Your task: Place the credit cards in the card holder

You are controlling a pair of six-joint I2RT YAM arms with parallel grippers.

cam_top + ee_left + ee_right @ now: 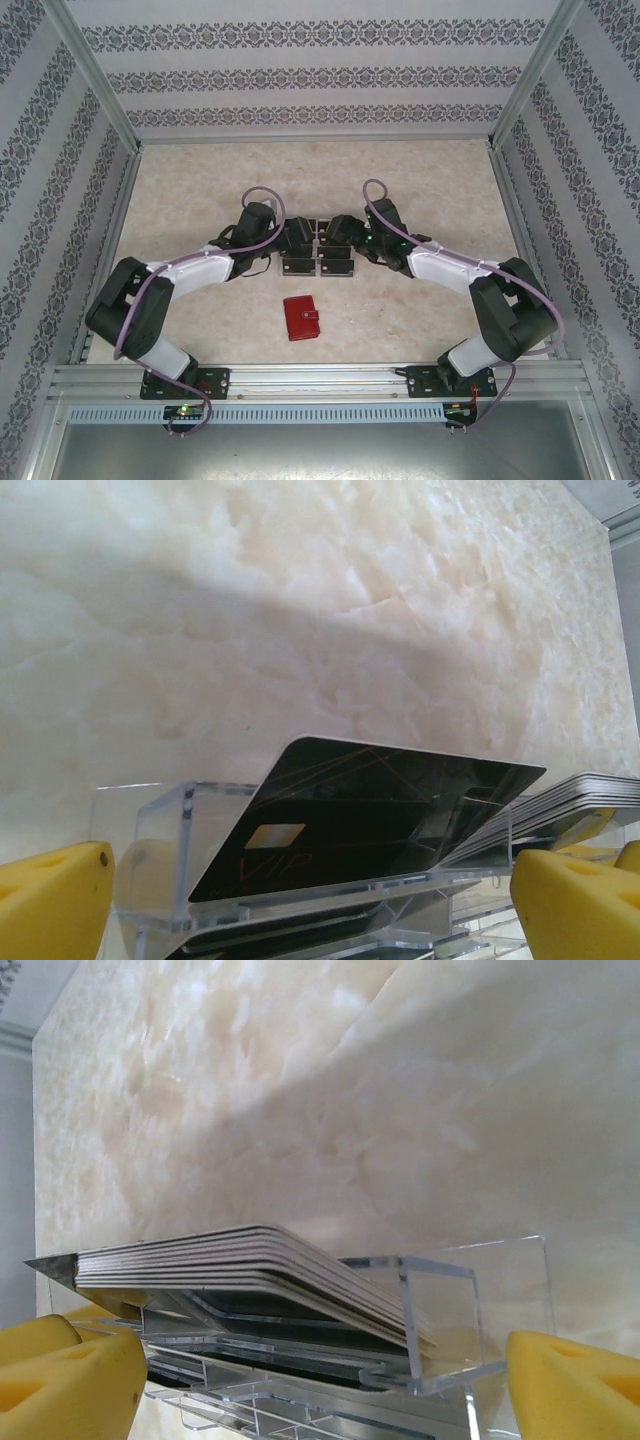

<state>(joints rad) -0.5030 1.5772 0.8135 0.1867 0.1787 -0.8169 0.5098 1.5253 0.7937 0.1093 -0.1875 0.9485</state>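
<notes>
**Top external.** The clear tray (318,274) sits mid-table (430,190) and is taken as the landmark. The credit cards (300,265) lie in its compartments, dark with pale marks. The left gripper (297,243) is at the tray's far-left side, directly over it. The right gripper (339,236) is at the far-right side, the same way. The two wrists almost meet above the tray. From this height I cannot tell how either gripper's jaws stand. The card holder (301,318) lies closed, snap tab to its right. It is on the base side of the tray and a little left, apart from the tray and from both grippers.

**Left wrist.** The left gripper (315,910) is spread wide. One yellow finger (50,900) is outside the tray's (160,840) left wall and the other is over its middle, so the tray's left part sits between them. One black card (370,810) with a gold chip patch leans tilted in the near compartment, between the fingers and held by neither. More credit cards (585,792) are stacked edge-on at the tray's right end.

**Right wrist.** The right gripper (320,1390) is also spread, and its yellow fingers (70,1375) flank the tray (470,1300). A fanned stack of credit cards (230,1260) rests slanted in the tray, pale edges showing. The stack is just beyond the fingertips and nothing is pinching it.
</notes>
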